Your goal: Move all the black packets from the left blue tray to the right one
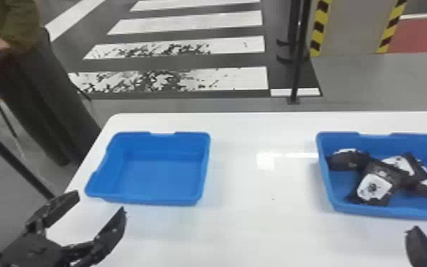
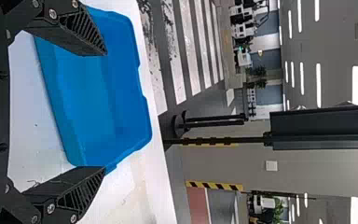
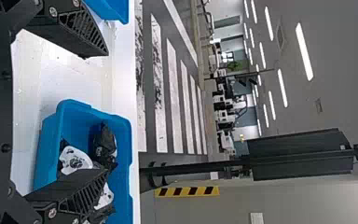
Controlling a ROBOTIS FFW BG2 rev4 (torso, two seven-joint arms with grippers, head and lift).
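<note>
1. Black left tool (image 1: 99, 203), at the near side of the left blue tray: fingers spread, nothing held.
2. Right tool (image 3: 106, 112), likewise released, its fingers parted and carrying nothing, near the front of the right tray. Hazard: a low forward sweep by either arm could catch a rim and shove its tray.
3. White tabletop (image 1: 266, 230), smooth and glossy. In my judgement a tray would slide on it readily if nudged.
4. Right tray (image 1: 393, 212): black packets (image 1: 374, 188) with white labels, heaped and overlapping inside. Transfer appears complete; backing both arms away is the sensible next move. Needless regrasping could drag a neighbouring packet up with the one pinched, and a hard jolt might tip one over the wall.
5. Left blue tray (image 1: 149, 203): upright, bare floor exposed, judged fully unloaded.
6. Beyond the tabletop: striped floor markings (image 1: 188, 17), no concern.
</note>
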